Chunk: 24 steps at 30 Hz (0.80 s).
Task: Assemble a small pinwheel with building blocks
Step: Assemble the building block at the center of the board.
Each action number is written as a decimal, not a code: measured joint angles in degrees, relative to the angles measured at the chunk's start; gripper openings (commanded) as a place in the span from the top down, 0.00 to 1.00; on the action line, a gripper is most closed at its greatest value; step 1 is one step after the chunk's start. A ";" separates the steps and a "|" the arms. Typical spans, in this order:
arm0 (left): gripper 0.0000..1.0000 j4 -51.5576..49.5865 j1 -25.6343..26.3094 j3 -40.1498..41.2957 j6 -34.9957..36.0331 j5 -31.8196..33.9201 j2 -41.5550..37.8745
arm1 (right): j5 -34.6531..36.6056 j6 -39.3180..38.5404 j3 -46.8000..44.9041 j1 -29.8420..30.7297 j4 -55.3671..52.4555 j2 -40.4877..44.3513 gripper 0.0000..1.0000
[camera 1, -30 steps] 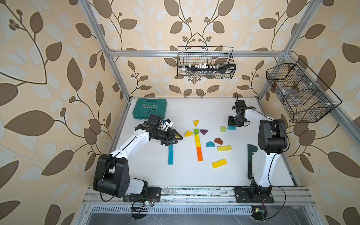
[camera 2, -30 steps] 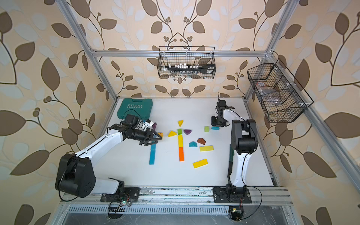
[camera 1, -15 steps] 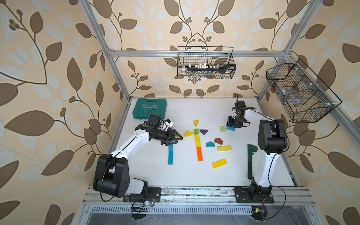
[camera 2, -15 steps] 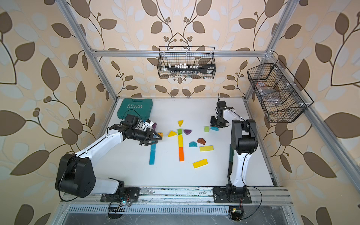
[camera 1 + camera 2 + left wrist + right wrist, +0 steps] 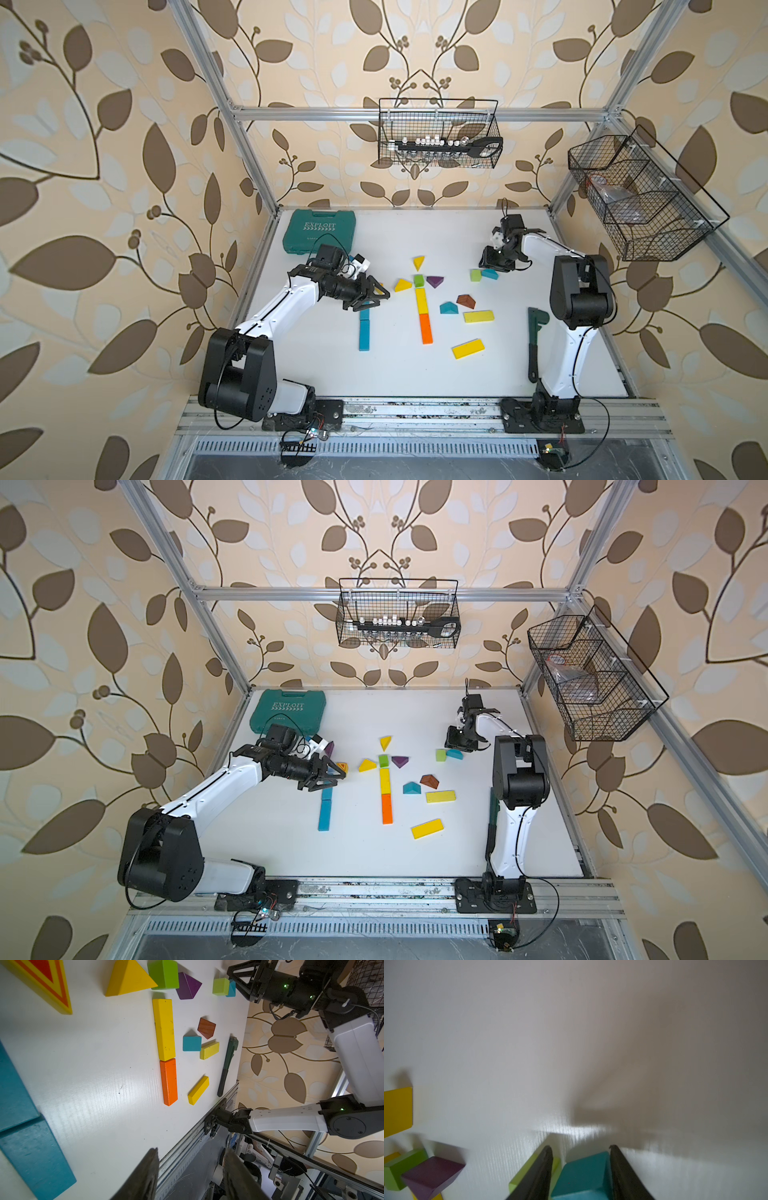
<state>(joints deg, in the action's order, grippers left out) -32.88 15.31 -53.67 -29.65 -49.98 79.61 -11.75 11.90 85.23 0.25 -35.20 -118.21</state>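
Note:
Mid-table lies a green cube with yellow wedges above and to its left and a purple wedge on its right. A yellow bar and an orange bar run toward the front. My right gripper is low at the back right, open, straddling a teal block that rests on the table beside a lime cube; a slim gap shows at one finger. My left gripper hovers open and empty over the end of two teal bars, next to a striped triangle.
Loose to the right lie a teal wedge, a brown piece and two yellow bars. A teal tool case sits back left, a dark wrench by the right arm's base. Wire baskets hang on the walls.
The right gripper's jaws have parted slightly round the teal block. It has shifted slightly left with the block, toward the lime cube; the left arm has not moved.

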 measured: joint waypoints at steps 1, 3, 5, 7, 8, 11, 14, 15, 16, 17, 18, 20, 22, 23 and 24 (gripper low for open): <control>0.48 0.00 0.00 0.15 0.00 0.00 0.00 | -0.17 0.09 0.00 0.00 0.07 0.00 0.52; 0.48 0.00 0.00 0.33 0.00 0.02 0.00 | -0.17 0.11 0.02 0.00 0.02 0.00 0.49; 0.46 -0.02 0.00 0.33 -0.02 0.31 -0.02 | -0.09 0.02 0.11 -0.02 -0.20 0.02 0.44; 0.41 -0.28 0.17 0.31 -0.17 1.97 -0.24 | 0.39 -0.02 0.48 -0.02 -0.96 0.31 0.41; 0.37 -0.79 0.66 0.13 -0.42 3.19 -0.35 | 0.79 -0.07 0.55 -0.02 -1.29 0.68 0.38; 0.17 -3.80 3.89 -2.43 -0.74 9.77 -0.57 | 2.40 -0.33 0.48 -0.04 -2.38 3.78 0.36; 0.01 -5.22 7.69 -5.77 -1.09 14.60 -1.36 | 3.48 -0.85 -2.71 -0.07 -0.98 11.61 0.35; 0.01 -5.31 8.48 -6.21 -1.25 15.87 -2.21 | 3.39 -1.05 -5.20 -0.04 -0.13 15.67 0.35; 0.01 -5.75 8.72 -6.49 -1.36 17.25 -3.26 | 3.28 -1.36 -8.28 0.09 0.63 20.41 0.33; 0.01 -6.38 8.70 -6.71 -1.42 18.67 -4.20 | 3.23 -1.73 -10.60 0.48 1.14 23.85 0.32; 0.01 -6.95 8.66 -6.91 -1.64 20.28 -5.18 | 3.21 -2.40 -13.33 1.44 1.51 27.82 0.30; 0.01 -8.50 8.63 -7.67 -2.01 23.80 -6.58 | 3.74 -3.89 -17.57 5.42 1.68 33.09 0.28; 0.01 -10.27 8.13 -8.79 -2.43 27.56 -7.28 | 4.17 -4.63 -20.37 11.89 1.14 34.62 0.29; 0.01 -10.97 7.87 -9.20 -2.62 29.03 -7.41 | 4.26 -4.70 -21.09 14.40 0.96 34.34 0.30; 0.01 -11.74 7.48 -9.60 -2.84 30.58 -7.43 | 4.48 -4.85 -21.90 17.62 0.63 33.62 0.31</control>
<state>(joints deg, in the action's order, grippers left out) -44.62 22.79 -63.26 -32.49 -19.40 72.18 -7.27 7.05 63.33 17.87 -34.57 -84.60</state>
